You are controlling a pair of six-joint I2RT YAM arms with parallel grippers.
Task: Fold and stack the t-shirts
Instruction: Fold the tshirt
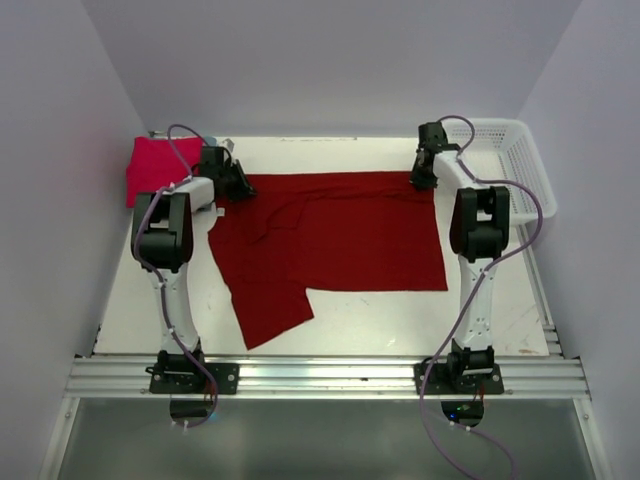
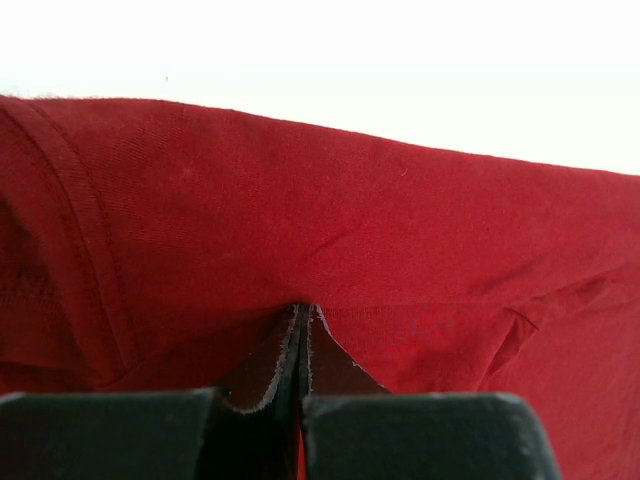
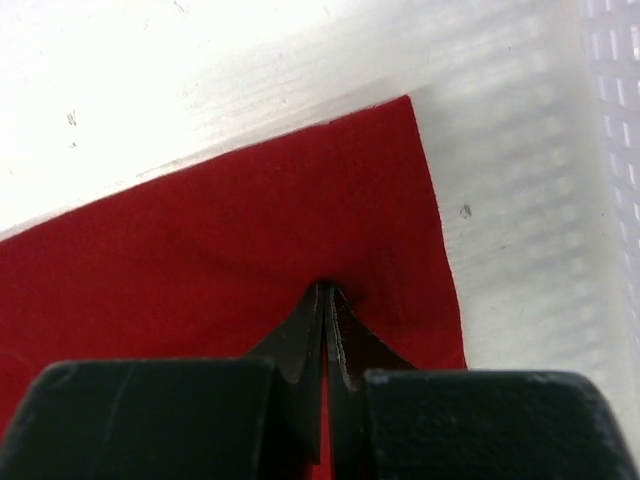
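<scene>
The fold step is in hand: the crimson t-shirt is lying spread across the table, with the left gripper and right gripper each clamping closed fingers on its far edge. The next move is calling for both grippers to open, releasing that edge. The pinkish-red t-shirt is sitting folded far left. A small white label is showing at the crimson t-shirt's left edge.

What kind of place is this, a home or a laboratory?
Probably a robot lab test cell, not a home: plain white walls box in the table, left arm and right arm are bolted to a metal rail, and a dark red shirt lies spread out.
</scene>
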